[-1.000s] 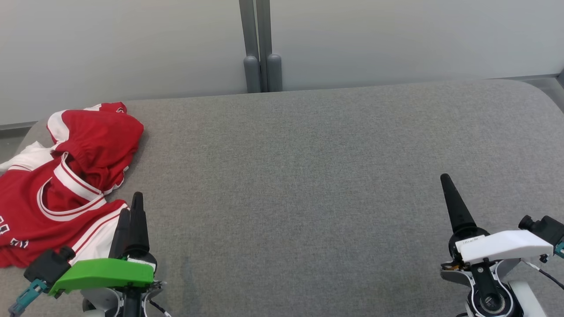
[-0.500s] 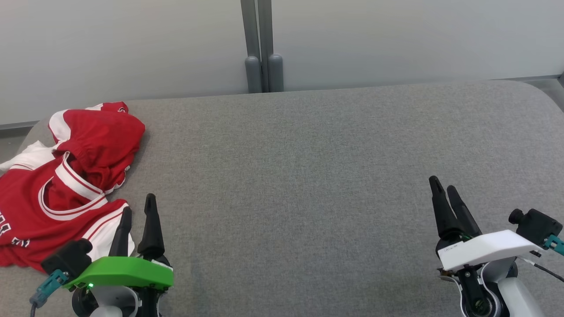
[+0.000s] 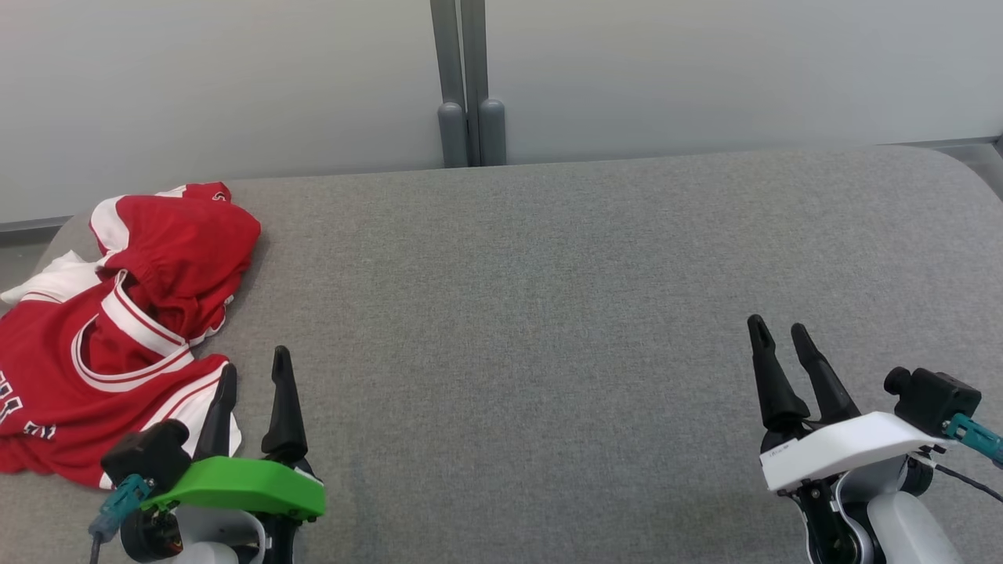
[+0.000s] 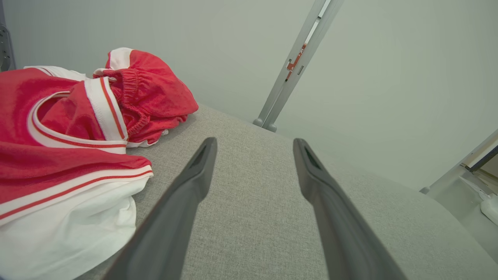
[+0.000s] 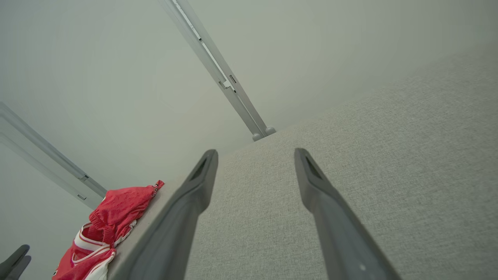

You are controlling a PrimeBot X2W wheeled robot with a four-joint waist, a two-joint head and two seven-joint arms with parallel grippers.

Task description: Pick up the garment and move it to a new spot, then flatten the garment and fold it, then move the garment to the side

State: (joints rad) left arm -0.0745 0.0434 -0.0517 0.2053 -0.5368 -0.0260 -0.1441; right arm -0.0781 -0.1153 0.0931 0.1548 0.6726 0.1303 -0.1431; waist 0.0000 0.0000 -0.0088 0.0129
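Observation:
A crumpled red garment (image 3: 117, 329) with white trim lies at the left end of the grey padded table (image 3: 548, 298). My left gripper (image 3: 255, 364) is open at the lower left, its fingers beside the garment's white hem and apart from it. The left wrist view has the garment (image 4: 74, 128) left of my open left gripper (image 4: 253, 144). At the lower right my right gripper (image 3: 780, 329) stands open over bare table, far from the cloth. In the right wrist view the garment (image 5: 105, 229) sits small at lower left, with the right gripper (image 5: 255, 153) open above the grey surface.
A pale wall runs behind the table, with a grey vertical post (image 3: 468, 86) at its middle. The table's far right corner (image 3: 956, 168) is rounded. The left gripper's dark fingertips (image 5: 15, 258) peek in at the right wrist view's bottom left.
Both grippers turned so their fingers now show spread apart. The left gripper shifted right, the right one left. The camera moved slightly; the garment lies as before.

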